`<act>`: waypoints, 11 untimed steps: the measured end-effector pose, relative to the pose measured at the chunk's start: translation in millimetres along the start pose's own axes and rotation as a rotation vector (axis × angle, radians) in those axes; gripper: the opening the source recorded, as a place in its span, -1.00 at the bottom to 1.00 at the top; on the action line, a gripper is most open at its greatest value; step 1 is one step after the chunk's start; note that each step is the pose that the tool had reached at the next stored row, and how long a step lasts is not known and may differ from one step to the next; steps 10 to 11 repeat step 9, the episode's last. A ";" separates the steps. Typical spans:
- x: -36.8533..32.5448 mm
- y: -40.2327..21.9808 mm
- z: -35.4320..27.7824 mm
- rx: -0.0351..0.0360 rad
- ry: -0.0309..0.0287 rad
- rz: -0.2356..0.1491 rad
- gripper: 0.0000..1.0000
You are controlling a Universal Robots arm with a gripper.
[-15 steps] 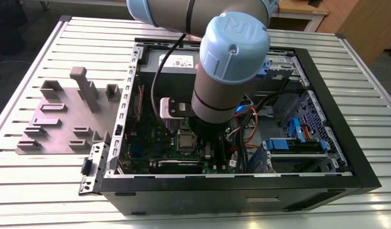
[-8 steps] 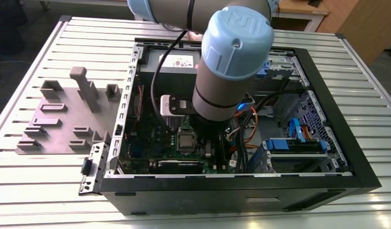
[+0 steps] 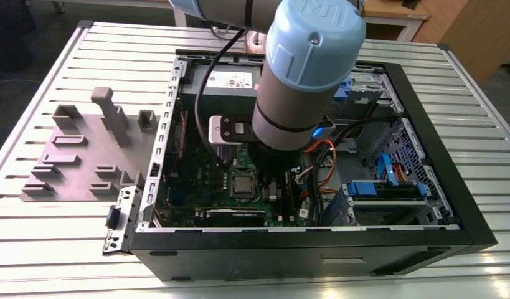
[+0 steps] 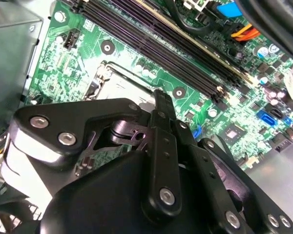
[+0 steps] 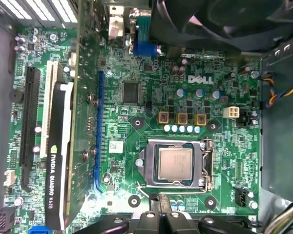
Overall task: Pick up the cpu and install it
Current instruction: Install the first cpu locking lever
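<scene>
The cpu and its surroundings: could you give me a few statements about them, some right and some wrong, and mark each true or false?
1. The cpu sits inside the socket frame on the motherboard. True.
2. The gripper holds the cpu. False: the cpu lies in the socket, apart from the gripper.
3. The computer case lies open on a slatted table. True.
4. The motherboard is red. False: it is green.

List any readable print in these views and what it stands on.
motherboard: white brand mark, left unquoted.
graphics card: brand and model print, left unquoted.
white sticker on the motherboard: too small to read.
cpu: faint top markings, too small to read.
power supply label: too small to read.
</scene>
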State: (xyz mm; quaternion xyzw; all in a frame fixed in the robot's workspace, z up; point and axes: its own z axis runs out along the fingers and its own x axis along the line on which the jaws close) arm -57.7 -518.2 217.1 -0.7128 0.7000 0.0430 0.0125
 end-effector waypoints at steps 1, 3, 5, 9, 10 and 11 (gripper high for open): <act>-0.1 0.1 -0.8 -0.0004 0.0000 0.000 -0.79; -0.1 0.0 -0.8 -0.0005 -0.0002 0.000 -0.79; -0.1 0.0 -0.9 -0.0006 -0.0002 0.000 -0.79; -0.1 0.0 -0.9 -0.0007 -0.0001 0.000 -0.79; -0.1 0.0 -0.9 -0.0007 -0.0001 0.000 -0.79; -0.1 0.0 -0.9 -0.0007 -0.0001 0.000 -0.79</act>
